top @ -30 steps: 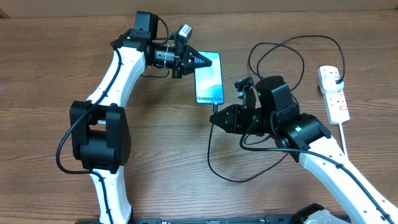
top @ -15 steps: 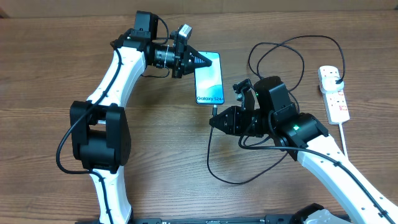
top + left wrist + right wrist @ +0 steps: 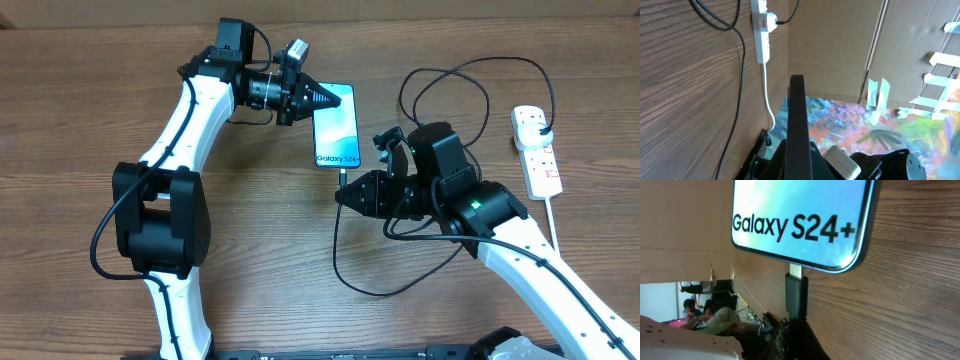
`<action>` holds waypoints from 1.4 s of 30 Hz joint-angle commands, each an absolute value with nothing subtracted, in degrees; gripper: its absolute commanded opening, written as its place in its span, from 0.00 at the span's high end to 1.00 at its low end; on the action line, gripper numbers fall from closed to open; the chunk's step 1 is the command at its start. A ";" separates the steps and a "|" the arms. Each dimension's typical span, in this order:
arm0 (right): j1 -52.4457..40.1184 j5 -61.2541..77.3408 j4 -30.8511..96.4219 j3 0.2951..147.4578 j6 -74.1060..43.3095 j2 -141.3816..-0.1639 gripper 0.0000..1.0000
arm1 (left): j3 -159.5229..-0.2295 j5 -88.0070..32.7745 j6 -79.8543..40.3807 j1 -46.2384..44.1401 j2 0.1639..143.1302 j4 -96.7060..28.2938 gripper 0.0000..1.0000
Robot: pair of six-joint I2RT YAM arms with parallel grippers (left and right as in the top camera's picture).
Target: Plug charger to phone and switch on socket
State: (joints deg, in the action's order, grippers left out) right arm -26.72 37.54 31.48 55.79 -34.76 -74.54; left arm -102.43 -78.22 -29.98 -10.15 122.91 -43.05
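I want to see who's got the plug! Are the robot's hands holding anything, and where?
The right gripper pinches the charger by its black plug body, behind the metal tip. The left gripper holds the phone, at its top end.

Wood under everything here: the desk (image 3: 80, 250) is brown with a strong grain, more matt than polished. The phone (image 3: 336, 128) is the shiny one, with a glossy glass face and a smooth dark rim. The charger (image 3: 796, 292) has a matt black plastic plug body with a bright little metal tongue at its end, and its cable looks thin, smooth and rubbery. The socket (image 3: 537, 150) is smooth white plastic, faintly glossy, like its white cord (image 3: 552, 215). Both arms (image 3: 185, 120) wear smooth white plastic shells; right tool (image 3: 342, 194) and left tool (image 3: 333, 98) are matt black. Behind, brown cardboard (image 3: 840, 45), dull and papery.
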 commanded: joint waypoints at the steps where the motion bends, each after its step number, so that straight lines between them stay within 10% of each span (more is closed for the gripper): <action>1: -27.00 38.72 31.09 55.37 -34.50 -74.65 0.96 | -103.35 -80.36 -29.78 -10.63 122.89 -43.03 0.96; 42: -27.00 38.70 31.77 55.37 -34.48 -74.65 0.96 | -103.35 -75.40 -30.02 -10.15 122.89 -42.98 0.96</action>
